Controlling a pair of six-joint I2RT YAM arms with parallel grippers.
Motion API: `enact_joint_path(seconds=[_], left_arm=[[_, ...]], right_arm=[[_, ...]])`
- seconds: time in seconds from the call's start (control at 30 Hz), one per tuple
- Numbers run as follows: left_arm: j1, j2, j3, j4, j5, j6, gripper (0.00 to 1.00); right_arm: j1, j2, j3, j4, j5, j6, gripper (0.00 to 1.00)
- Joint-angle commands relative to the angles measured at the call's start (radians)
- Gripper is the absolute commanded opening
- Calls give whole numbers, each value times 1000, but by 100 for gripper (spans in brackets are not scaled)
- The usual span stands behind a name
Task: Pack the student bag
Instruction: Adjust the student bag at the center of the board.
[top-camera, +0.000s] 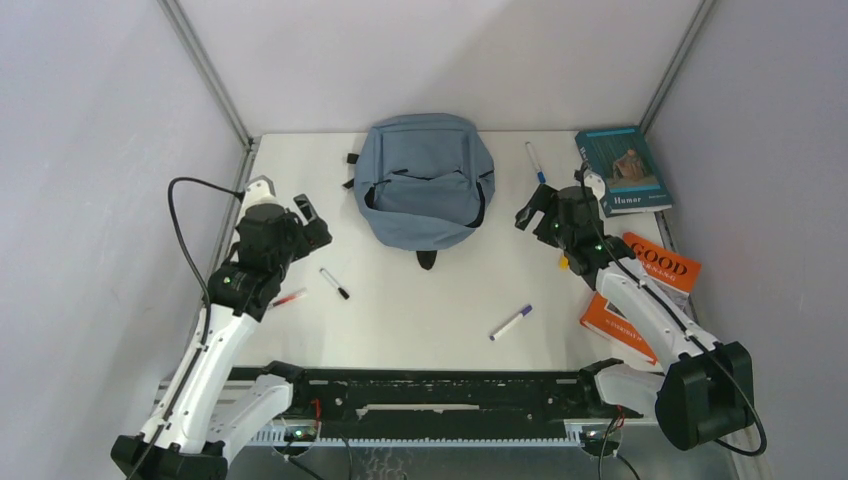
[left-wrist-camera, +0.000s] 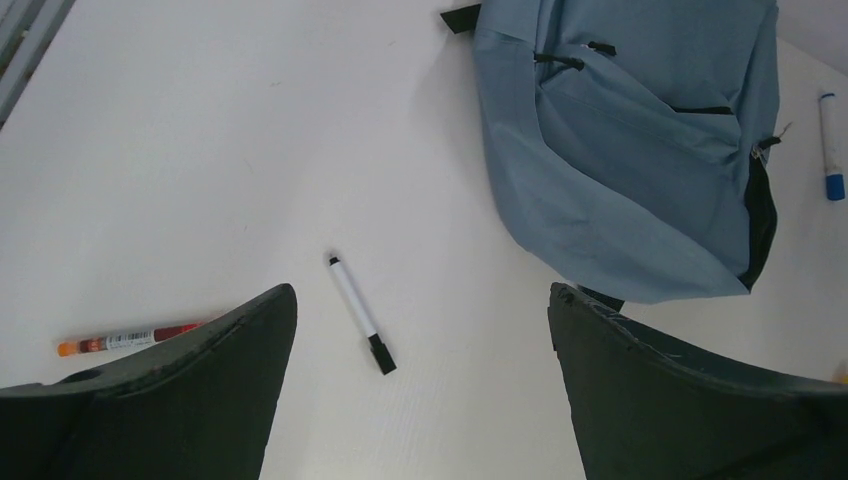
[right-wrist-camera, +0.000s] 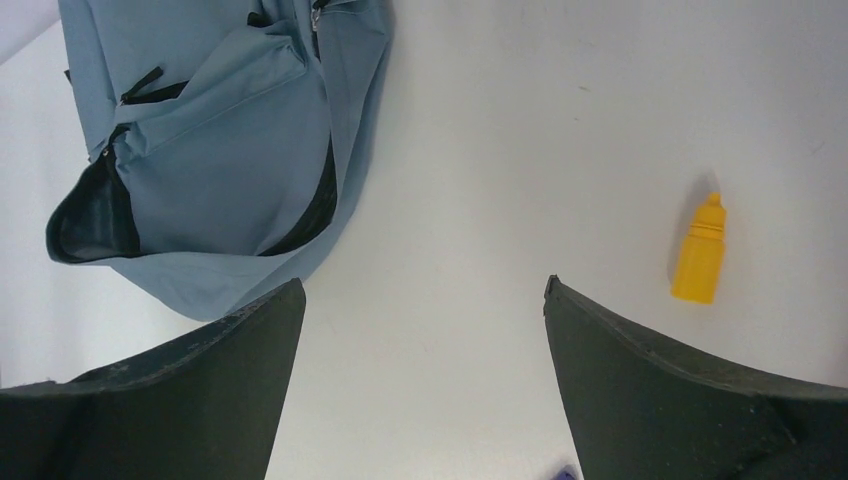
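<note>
The grey-blue student bag (top-camera: 425, 175) lies flat at the back middle of the table, its main zipper partly open; it also shows in the left wrist view (left-wrist-camera: 640, 140) and the right wrist view (right-wrist-camera: 220, 140). My left gripper (top-camera: 312, 222) is open and empty, left of the bag, above a black-capped white marker (top-camera: 334, 283) that shows in the left wrist view (left-wrist-camera: 360, 312). My right gripper (top-camera: 535, 212) is open and empty, right of the bag. A small yellow bottle (right-wrist-camera: 698, 252) lies near it.
A red pen (left-wrist-camera: 128, 339) lies at the left. A purple-capped marker (top-camera: 511, 322) lies front centre, a blue-capped marker (top-camera: 536, 161) back right. A teal book (top-camera: 623, 168) and an orange book (top-camera: 662, 262) sit along the right edge.
</note>
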Motion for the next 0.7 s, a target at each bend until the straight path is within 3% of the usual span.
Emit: enact_joint_path(seconds=[0.0, 0.17, 0.27, 0.43, 0.67], left_arm=[[3, -9, -27, 23, 61, 30, 100], [-16, 12, -62, 72, 170, 11, 98], [-130, 29, -86, 85, 122, -17, 98], [-293, 68, -164, 94, 174, -91, 98], [-311, 47, -148, 67, 80, -127, 98]], right_arm=[[-7, 12, 11, 57, -43, 27, 97], [-7, 33, 11, 58, -63, 29, 97], [-9, 96, 28, 85, -128, 29, 97], [-6, 322, 213, 35, -272, 15, 98], [-18, 584, 345, 132, -381, 87, 96]])
